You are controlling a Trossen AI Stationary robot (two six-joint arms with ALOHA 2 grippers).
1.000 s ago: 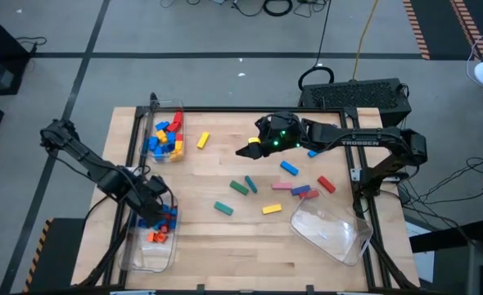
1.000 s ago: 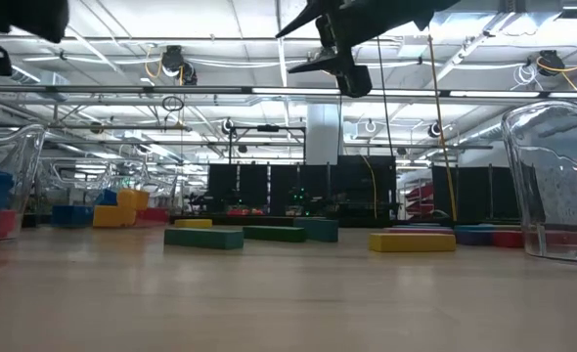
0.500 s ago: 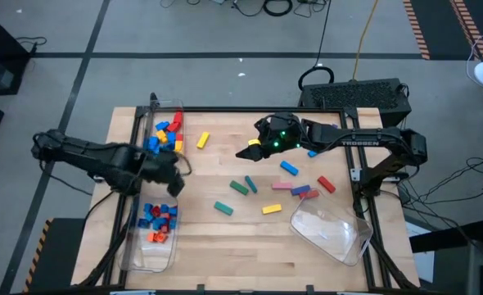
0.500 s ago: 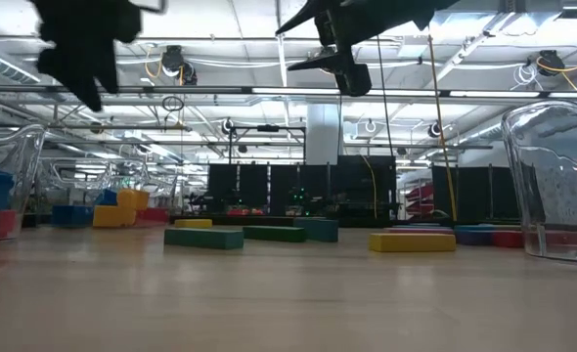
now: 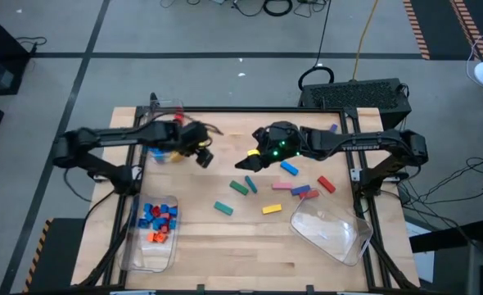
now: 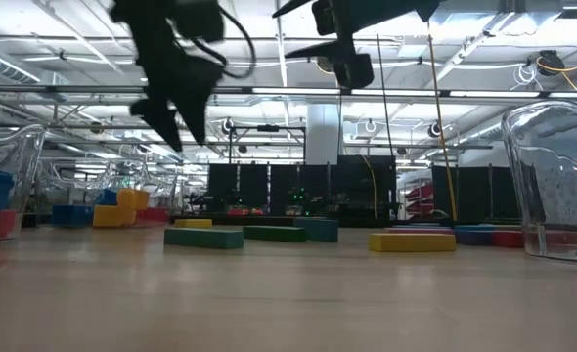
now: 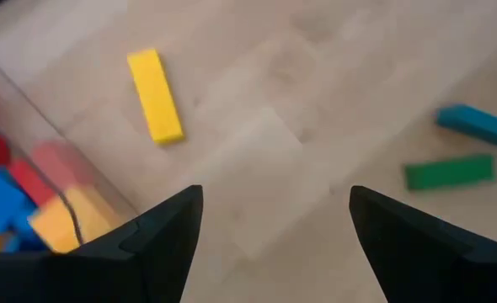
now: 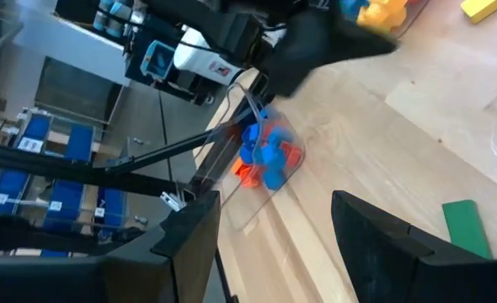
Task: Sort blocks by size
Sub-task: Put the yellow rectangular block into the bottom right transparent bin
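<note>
Two bins filled: the near bin (image 5: pixel 153 260) holds small blue, red and orange cubes (image 5: pixel 157 220); the far bin (image 5: pixel 155 113) holds medium bricks.
Third bin (image 5: pixel 333 231): upright at the table's (image 5: pixel 225 246) right front, nothing in it that I can see.
Left to do: roughly ten long bars lie loose mid-table, among them a yellow bar (image 5: pixel 202 141), green bars (image 5: pixel 240 188) and a pink bar (image 5: pixel 282 186). My guess is about half done.
Left end effector (image 5: pixel 202 156): open and empty, up above the table just beside the far bin and near the yellow bar.
Right end effector (image 5: pixel 246 161): open, empty, raised over the green bars.
Left wrist view only: the yellow bar (image 7: pixel 155 95) right by the bin wall.
Low view only: both end effectors well clear of the wood.
</note>
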